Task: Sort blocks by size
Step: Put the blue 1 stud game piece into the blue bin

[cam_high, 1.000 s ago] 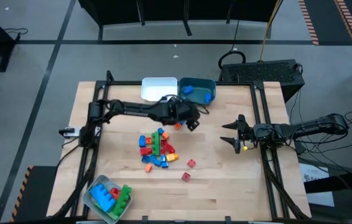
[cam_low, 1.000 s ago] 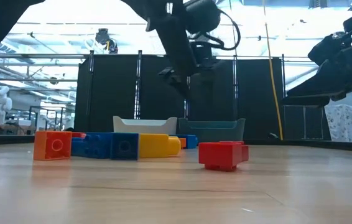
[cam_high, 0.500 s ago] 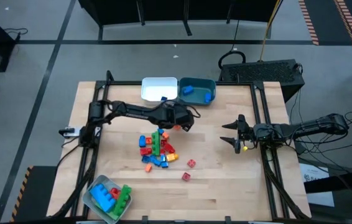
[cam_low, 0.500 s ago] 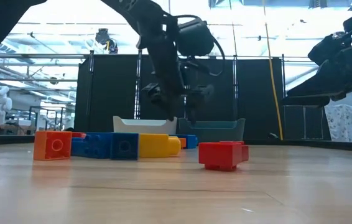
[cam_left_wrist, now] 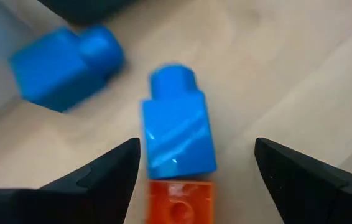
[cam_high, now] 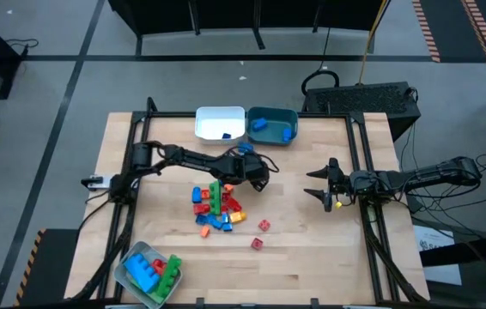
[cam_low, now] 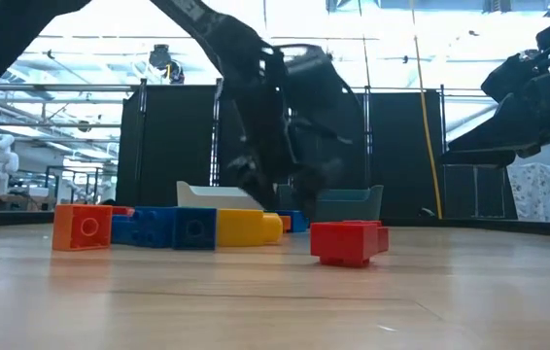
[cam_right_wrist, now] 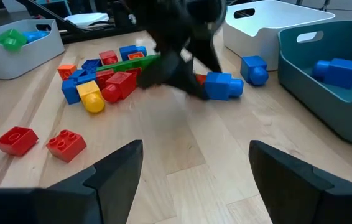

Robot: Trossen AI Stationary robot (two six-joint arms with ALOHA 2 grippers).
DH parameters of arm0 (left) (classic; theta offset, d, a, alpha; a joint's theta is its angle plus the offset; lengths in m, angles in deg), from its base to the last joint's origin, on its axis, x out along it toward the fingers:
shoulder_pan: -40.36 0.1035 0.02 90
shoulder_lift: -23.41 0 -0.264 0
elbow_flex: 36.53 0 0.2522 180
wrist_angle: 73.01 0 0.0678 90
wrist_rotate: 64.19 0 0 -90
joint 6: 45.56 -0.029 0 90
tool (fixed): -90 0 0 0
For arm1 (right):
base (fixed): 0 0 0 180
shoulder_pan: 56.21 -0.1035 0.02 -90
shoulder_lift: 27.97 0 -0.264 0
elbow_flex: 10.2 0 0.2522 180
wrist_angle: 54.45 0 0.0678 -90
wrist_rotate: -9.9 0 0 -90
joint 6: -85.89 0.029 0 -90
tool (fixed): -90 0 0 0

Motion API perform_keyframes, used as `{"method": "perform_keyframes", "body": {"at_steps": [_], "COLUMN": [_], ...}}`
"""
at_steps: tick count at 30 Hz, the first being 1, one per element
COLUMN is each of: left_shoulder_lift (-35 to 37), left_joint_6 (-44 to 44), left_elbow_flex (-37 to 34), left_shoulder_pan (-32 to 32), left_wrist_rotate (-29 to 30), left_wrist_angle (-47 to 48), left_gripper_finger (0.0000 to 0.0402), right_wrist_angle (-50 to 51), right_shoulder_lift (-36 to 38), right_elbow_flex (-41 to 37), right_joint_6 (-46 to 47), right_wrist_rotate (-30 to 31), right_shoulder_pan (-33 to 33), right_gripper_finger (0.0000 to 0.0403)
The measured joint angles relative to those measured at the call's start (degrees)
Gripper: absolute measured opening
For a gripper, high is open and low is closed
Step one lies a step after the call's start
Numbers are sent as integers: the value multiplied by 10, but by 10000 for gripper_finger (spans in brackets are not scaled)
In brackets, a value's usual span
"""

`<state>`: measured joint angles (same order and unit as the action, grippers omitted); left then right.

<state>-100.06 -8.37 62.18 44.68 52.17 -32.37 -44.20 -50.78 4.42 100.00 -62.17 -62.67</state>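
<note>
A pile of coloured blocks lies mid-table, with two red blocks near it. My left gripper is low over the table between the pile and the bins. It is open, with its fingers on either side of a small blue block that lies on the wood. An orange block lies against that block's end. A second blue block lies a little farther off. I cannot tell whether a finger touches the blue block. My right gripper is open and empty over the table's right side.
A white bin and a teal bin holding blue blocks stand at the far edge. A clear-grey bin with blue and green blocks stands at the near left corner. Bare wood lies between the pile and my right gripper.
My left gripper has come down from well above the table, near the teal bin, to just over the wood. It has also shifted slightly toward the near edge and now straddles the small blue block. The blocks have not visibly moved.
</note>
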Motion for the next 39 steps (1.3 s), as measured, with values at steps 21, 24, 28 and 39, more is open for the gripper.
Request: {"method": "perform_keyframes", "body": {"at_steps": [21,24,28,39], "left_shoulder_lift": [-22,-22,-14,49], "left_joint_6": [-50,-47,-34,-210], "left_elbow_flex": [9,9,9,73], "left_shoulder_pan": [-10,-10,-15,-40], "left_wrist_rotate": [16,17,19,33], "left_wrist_angle": [-22,-22,-19,17], "left_gripper_finger": [11,8,4,9], "right_wrist_angle": [0,0,0,0], "right_shoulder_lift": [-4,-4,-4,-13], "right_elbow_flex": [0,0,0,0], "right_joint_6": [-2,-2,-2,-2], "right_wrist_rotate": [0,0,0,0], "right_shoulder_pan": [0,0,0,0], "right_gripper_finger": [279,279,279,279]}}
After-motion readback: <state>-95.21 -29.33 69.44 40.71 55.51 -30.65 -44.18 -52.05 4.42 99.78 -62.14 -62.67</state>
